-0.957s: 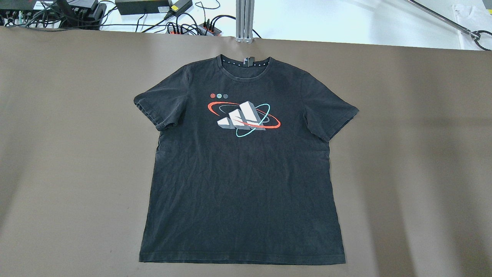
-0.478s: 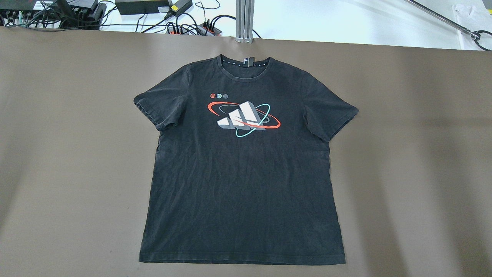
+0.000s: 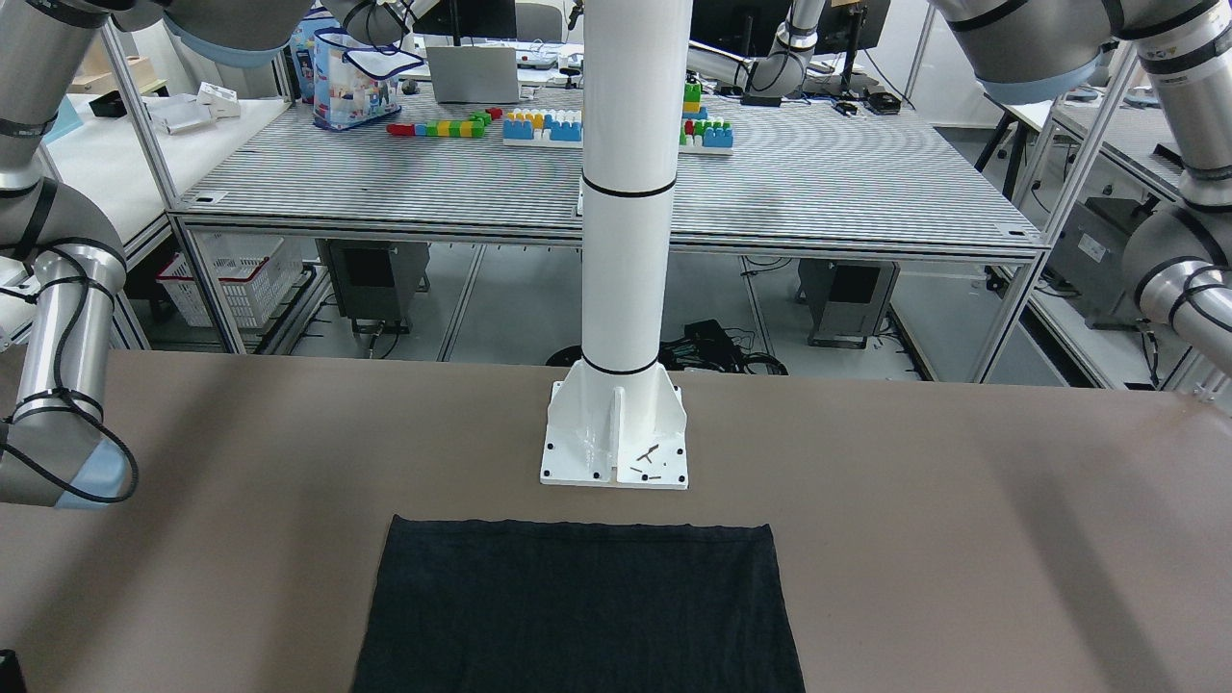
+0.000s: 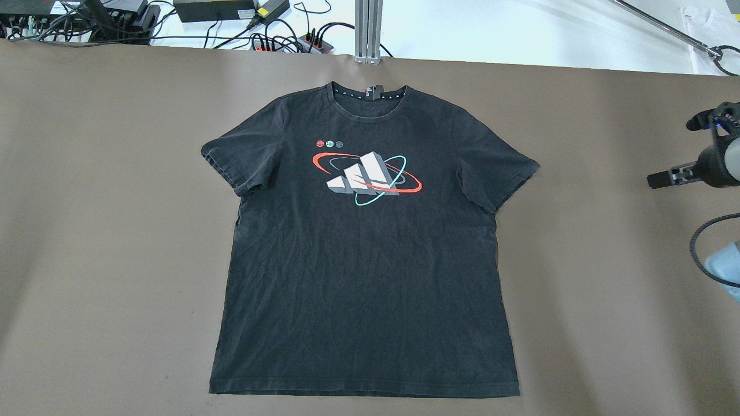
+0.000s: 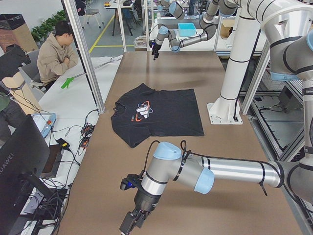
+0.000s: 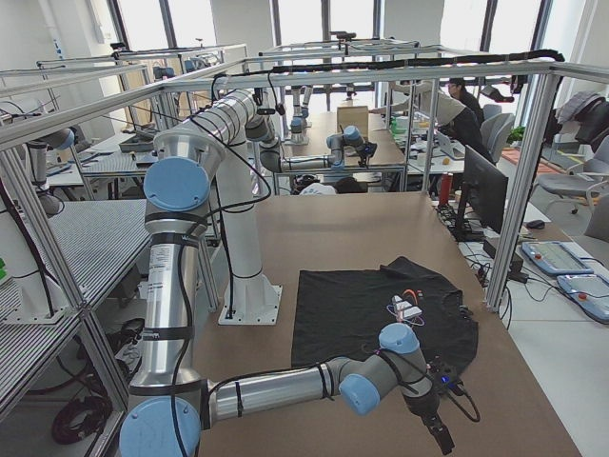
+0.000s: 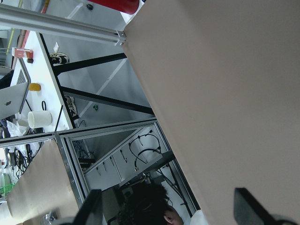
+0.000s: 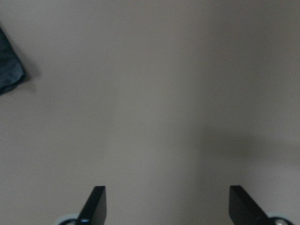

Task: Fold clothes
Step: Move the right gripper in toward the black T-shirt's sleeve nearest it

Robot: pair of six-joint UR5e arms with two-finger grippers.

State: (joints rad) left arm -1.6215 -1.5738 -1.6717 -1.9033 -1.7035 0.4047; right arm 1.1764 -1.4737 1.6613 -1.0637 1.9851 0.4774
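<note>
While the T-shirt (image 4: 364,260) lies flat (unfolded), the right tool (image 8: 168,204) gapes nearby.

We see a matte brown tabletop (image 8: 187,93) filling the view beneath the right gripper (image 8: 168,206). Under the left gripper (image 7: 171,211) that tabletop ends at an edge. Past the edge, well away from the gripper, a white mug (image 7: 40,118) and a grey laptop (image 7: 11,98) sit on a white side desk (image 7: 47,70). Far from both grippers, a white round pillar (image 3: 630,192) rises from a white square base plate (image 3: 568,467) carrying small dark screws (image 3: 650,460). Farther still, coloured building blocks (image 3: 549,125) lie on a striped grey bench (image 3: 818,183).
</note>
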